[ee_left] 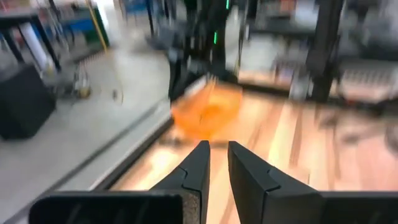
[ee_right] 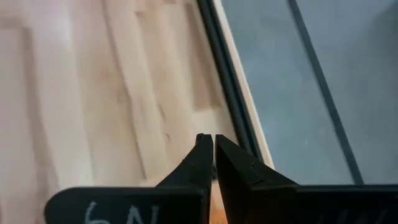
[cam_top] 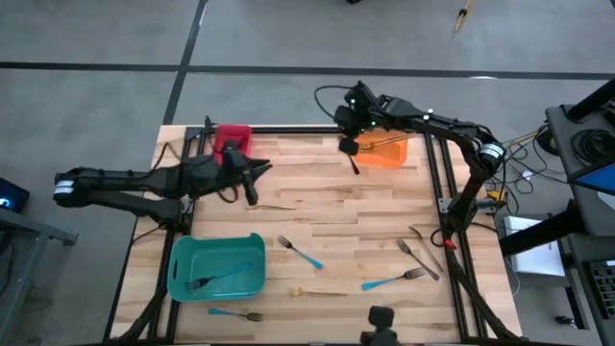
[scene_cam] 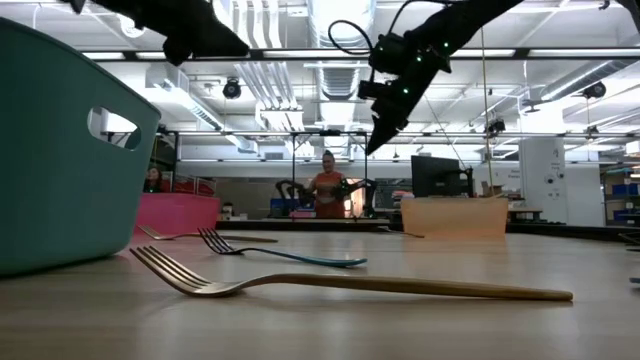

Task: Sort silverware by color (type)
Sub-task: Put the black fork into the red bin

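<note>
Silverware lies flat and scattered on the wooden table: a gold fork point(cam_top: 274, 206) near my left gripper, another gold fork point(cam_top: 318, 291) toward the near edge, blue-handled forks point(cam_top: 301, 253) point(cam_top: 392, 281) point(cam_top: 236, 313), and grey forks point(cam_top: 420, 252) at the right. One blue-handled fork point(cam_top: 219, 279) lies inside the teal bin point(cam_top: 183, 252). My left gripper point(cam_top: 253, 192) hovers beside the red bin point(cam_top: 233, 137), its fingers point(ee_left: 198, 163) a narrow gap apart with nothing between them. My right gripper point(ee_right: 213, 139) is shut on nothing, above the table next to the orange bin point(cam_top: 394, 152).
Black frame rails point(cam_top: 437, 173) run along the table's far and right sides. In the low view the teal bin point(scene_cam: 60, 150) stands close at the left, with a gold fork point(scene_cam: 350, 285) in front. A person point(scene_cam: 327, 190) stands far behind the table.
</note>
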